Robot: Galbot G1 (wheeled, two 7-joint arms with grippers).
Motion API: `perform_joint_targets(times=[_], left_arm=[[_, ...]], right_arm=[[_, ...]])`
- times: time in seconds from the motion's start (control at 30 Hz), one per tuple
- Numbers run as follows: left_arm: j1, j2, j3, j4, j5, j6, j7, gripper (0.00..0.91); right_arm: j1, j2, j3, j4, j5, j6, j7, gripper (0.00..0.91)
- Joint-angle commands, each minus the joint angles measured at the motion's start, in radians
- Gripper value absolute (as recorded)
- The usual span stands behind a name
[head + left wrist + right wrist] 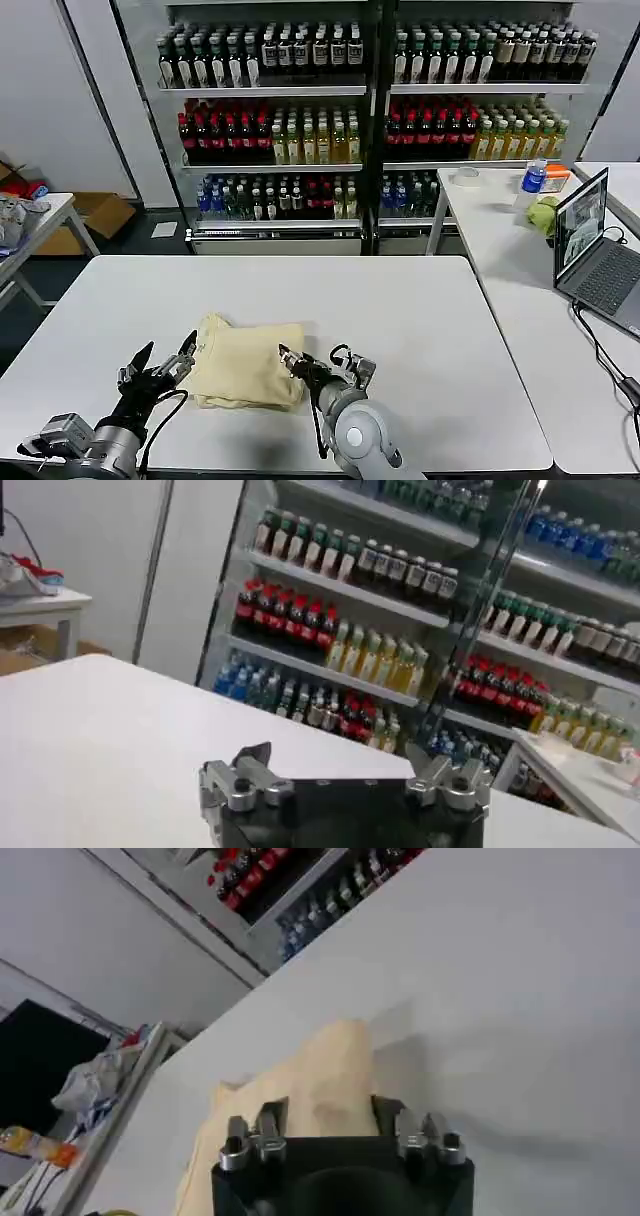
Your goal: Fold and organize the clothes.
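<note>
The clothes (245, 365) are one pale cream-yellow garment, lying folded into a rough rectangle on the white table (430, 330) near its front edge. My left gripper (162, 360) hovers just off the garment's left edge, open, with nothing between its fingers. In the left wrist view that gripper (340, 765) faces bare tabletop. My right gripper (320, 362) is at the garment's right edge, open. In the right wrist view its spread fingers (330, 1113) straddle the cream fabric (335, 1063), which runs away from them across the table.
Behind the table stand glass-door coolers full of bottles (350, 100). A side table with a greyish cloth pile (15, 215) is at the far left. On the right, another table carries a laptop (595, 245), a bottle (533, 180) and a cable (600, 350).
</note>
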Motion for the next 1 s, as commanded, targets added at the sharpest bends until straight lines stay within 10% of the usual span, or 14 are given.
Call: perform_joint_targets(times=[0.03, 1.0], left_arm=[[0.005, 0.001, -0.006, -0.002, -0.003, -0.001, 0.000, 0.907], [-0.016, -0.002, 0.007, 0.021, -0.009, -0.002, -0.002, 0.907]], right_arm=[[0.009, 0.005, 0.002, -0.019, 0.004, 0.009, 0.004, 0.000], [0.050, -0.112, 0.091, -0.031, -0.005, -0.007, -0.015, 0.000]])
